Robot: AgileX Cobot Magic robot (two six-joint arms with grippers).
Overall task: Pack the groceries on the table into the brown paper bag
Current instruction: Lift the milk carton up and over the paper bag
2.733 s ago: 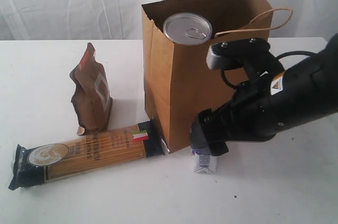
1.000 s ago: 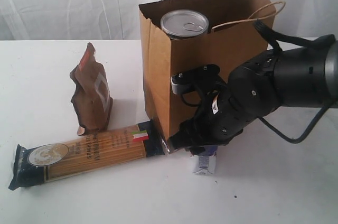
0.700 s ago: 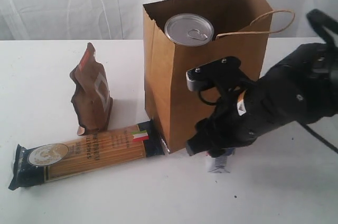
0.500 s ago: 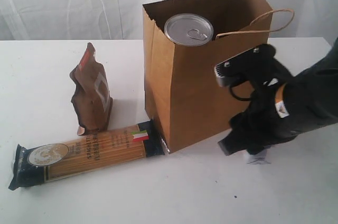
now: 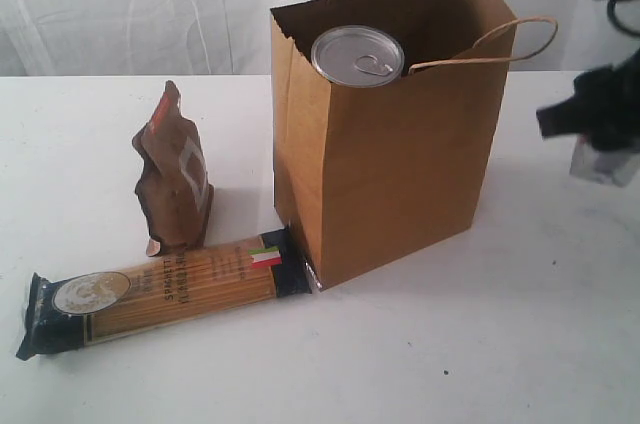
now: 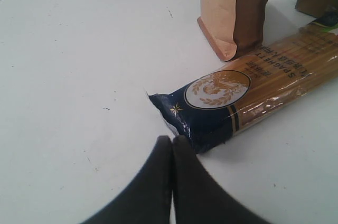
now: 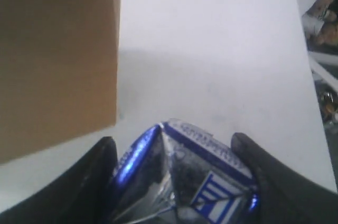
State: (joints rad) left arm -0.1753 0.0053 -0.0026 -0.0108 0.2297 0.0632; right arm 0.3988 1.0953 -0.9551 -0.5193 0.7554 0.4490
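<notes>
The brown paper bag (image 5: 390, 134) stands upright mid-table with a silver pull-tab can (image 5: 356, 54) showing at its rim. My right gripper (image 7: 174, 176) is shut on the small blue carton (image 7: 182, 182), held in the air at the far right of the exterior view (image 5: 603, 159), right of the bag (image 7: 55, 55). The spaghetti packet (image 5: 165, 296) lies flat at the front left, and the brown pouch (image 5: 173, 176) stands behind it. My left gripper (image 6: 172, 140) is shut and holds nothing, close to the packet's dark end (image 6: 195, 118). Jar and yellow bottle are out of view.
The white table (image 5: 480, 344) stretches out in front of the bag. A white curtain (image 5: 130, 4) hangs behind. Clutter (image 7: 322, 18) shows past the table's edge in the right wrist view.
My right gripper has lifted the blue carton from the table at the bag's front corner and carried it up and to the right. The bag was nudged and settled back.
</notes>
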